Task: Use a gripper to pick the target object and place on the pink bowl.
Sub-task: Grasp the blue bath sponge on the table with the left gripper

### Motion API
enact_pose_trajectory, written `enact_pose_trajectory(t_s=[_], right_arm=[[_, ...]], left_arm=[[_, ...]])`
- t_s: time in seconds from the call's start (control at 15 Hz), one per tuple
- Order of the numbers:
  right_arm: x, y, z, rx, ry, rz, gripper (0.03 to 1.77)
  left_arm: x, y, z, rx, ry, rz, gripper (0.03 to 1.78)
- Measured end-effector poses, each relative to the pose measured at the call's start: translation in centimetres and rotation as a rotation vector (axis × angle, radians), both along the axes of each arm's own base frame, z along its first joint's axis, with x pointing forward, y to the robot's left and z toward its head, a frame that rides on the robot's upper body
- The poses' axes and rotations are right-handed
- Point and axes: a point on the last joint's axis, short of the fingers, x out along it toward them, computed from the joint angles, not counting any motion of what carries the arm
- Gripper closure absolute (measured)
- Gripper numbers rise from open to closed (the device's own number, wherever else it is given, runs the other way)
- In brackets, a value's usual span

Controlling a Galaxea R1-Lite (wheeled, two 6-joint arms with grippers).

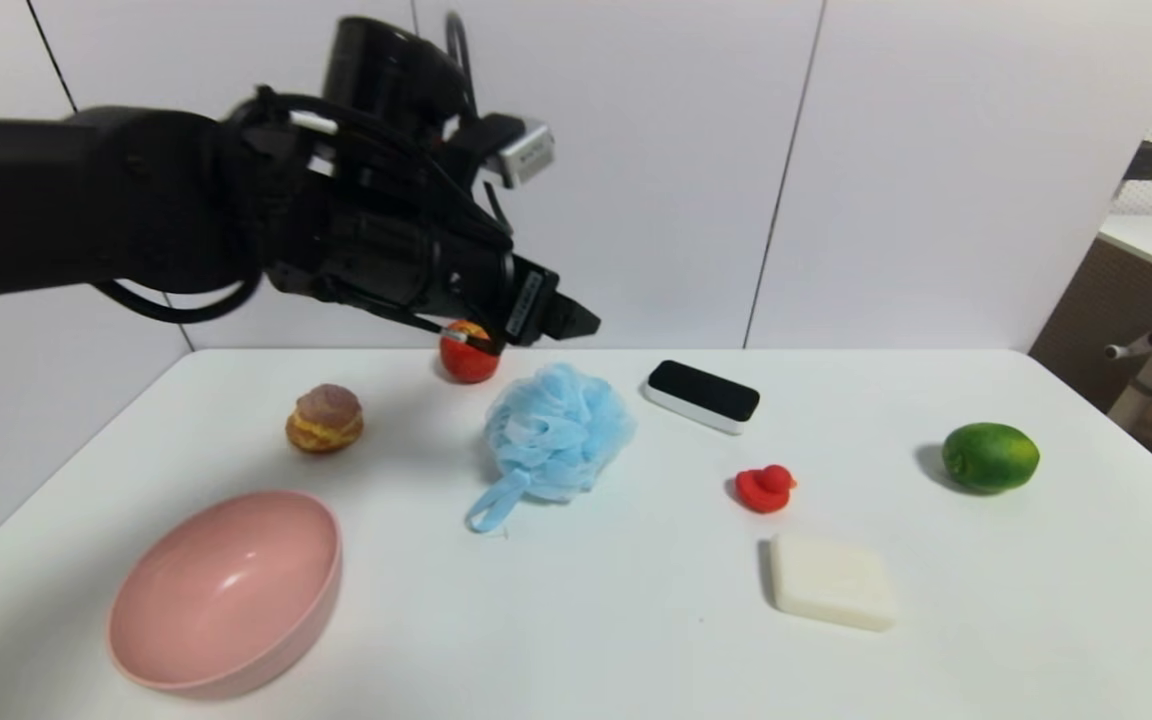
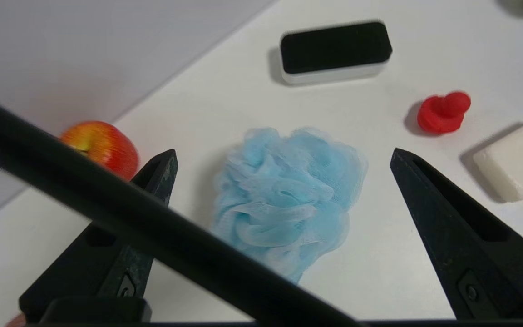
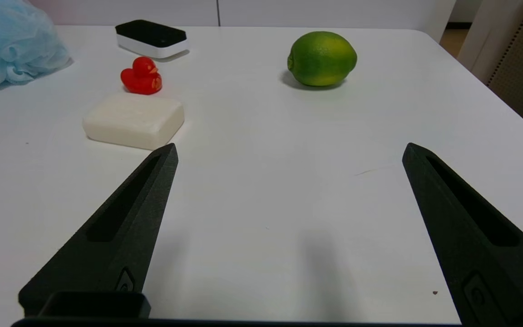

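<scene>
Starting at the left, the bowl [image 1: 226, 590] sits near the front corner of the table [image 1: 636, 620], with nothing in it. Behind it lies a cream puff [image 1: 324, 418], and farther back an apple [image 1: 467, 352], partly hidden by the arm.

The left end effector [image 1: 576, 322] hangs in the air above the back of the table, its fingers [image 2: 152, 181] spread wide and holding nothing. The pouf [image 1: 556, 432] lies just below and slightly in front of it, resting on the table near the middle. In the left wrist view the pouf [image 2: 286, 197] sits between the two fingertips, a little nearer one of them, so a nearly straight descent looks likely to bracket it. It is a rounded clump with no strong long axis; its ribbon loop [image 1: 494, 505] trails toward the front, on the bowl's side.

Right of the pouf are an eraser [image 1: 703, 396], a red duck [image 1: 765, 488], a soap bar [image 1: 831, 582] and a lime [image 1: 990, 456].

The right end effector [image 3: 288, 154] is low over the right side of the table, released and empty, with the pouf [image 3: 12, 43] well off to its far left. The left arm is clearly the nearer one for the pick.
</scene>
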Motion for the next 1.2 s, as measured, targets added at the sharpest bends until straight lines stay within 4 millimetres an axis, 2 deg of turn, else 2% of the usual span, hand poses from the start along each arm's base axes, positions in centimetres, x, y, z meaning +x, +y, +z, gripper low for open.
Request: enact_pose_trajectory(t_s=[0.2,0.4,0.8,1.2], right_arm=[[0.0,0.0,0.0,0.000,0.000,0.000,0.09],[0.0,0.0,0.0,0.000,0.000,0.000,0.09],[0.0,0.0,0.0,0.000,0.000,0.000,0.09],[0.0,0.0,0.0,0.000,0.000,0.000,0.09]], left_arm=[[1.4,-1.8,-3.6,0.068,0.100,-0.013,0.12],[2.3,-2.8,-5.9,0.099,0.156,-0.015,0.12],[3.7,-3.7,-9.4,0.115,0.255,0.019,0.12],[4.5,-3.7,-12.1,0.160,0.323,0.038,0.12]])
